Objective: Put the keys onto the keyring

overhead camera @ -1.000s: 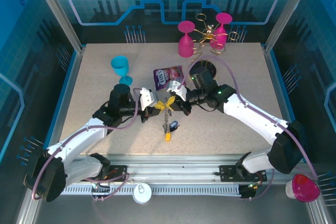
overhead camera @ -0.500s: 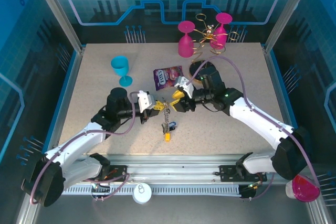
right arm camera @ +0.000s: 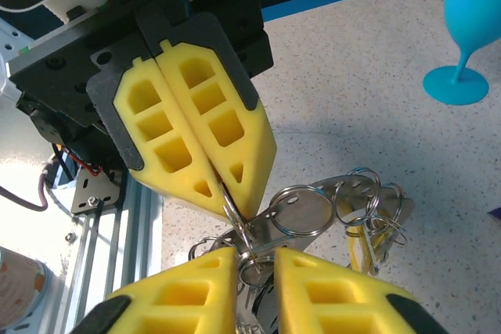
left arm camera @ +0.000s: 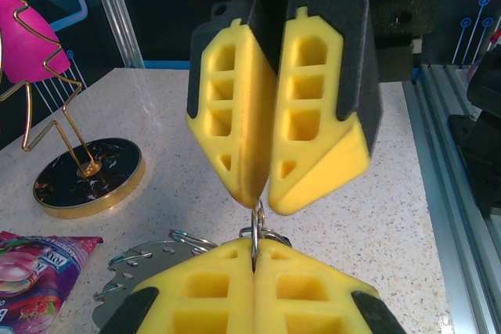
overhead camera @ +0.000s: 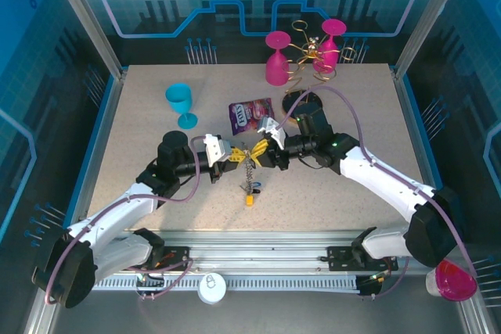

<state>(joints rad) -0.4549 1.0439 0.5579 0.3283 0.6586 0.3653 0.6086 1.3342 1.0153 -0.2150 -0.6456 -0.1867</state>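
the step in hand is threading, done in mid-air over the middle of the table (overhead camera: 368,99). the left gripper (overhead camera: 221,155) is pressed together, pinching the thin wire of the keyring (left arm camera: 255,228). the right gripper (overhead camera: 264,152) faces it tip to tip, its fingers a sliver apart around the same wire; i cannot tell if it grips. the keys (overhead camera: 250,187) dangle below, away from the purple packet (overhead camera: 249,115). next, i judge, the right side needs a firm hold to work a key along the wire.
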